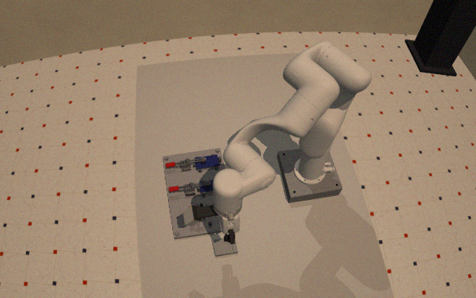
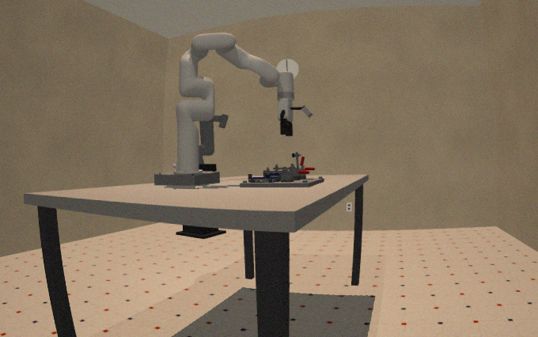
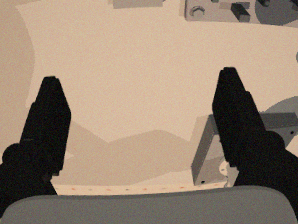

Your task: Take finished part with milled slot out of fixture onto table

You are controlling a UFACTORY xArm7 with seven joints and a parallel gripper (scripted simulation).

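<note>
The finished grey part (image 1: 225, 247) lies flat on the table just off the near corner of the fixture plate (image 1: 191, 196). My gripper (image 1: 229, 238) (image 2: 286, 130) is open and empty. It hangs high above the table, well apart from the part, and only table shows between its fingers. Two blue blanks (image 1: 207, 161) (image 1: 206, 187) sit in their nests under clamps with red handles (image 1: 170, 164) (image 1: 173, 189). My arm partly hides the nearer blank.
The fixture's third clamp stands with its handle upright (image 2: 295, 157). The arm's grey base (image 1: 309, 175) is to the right of the fixture.
</note>
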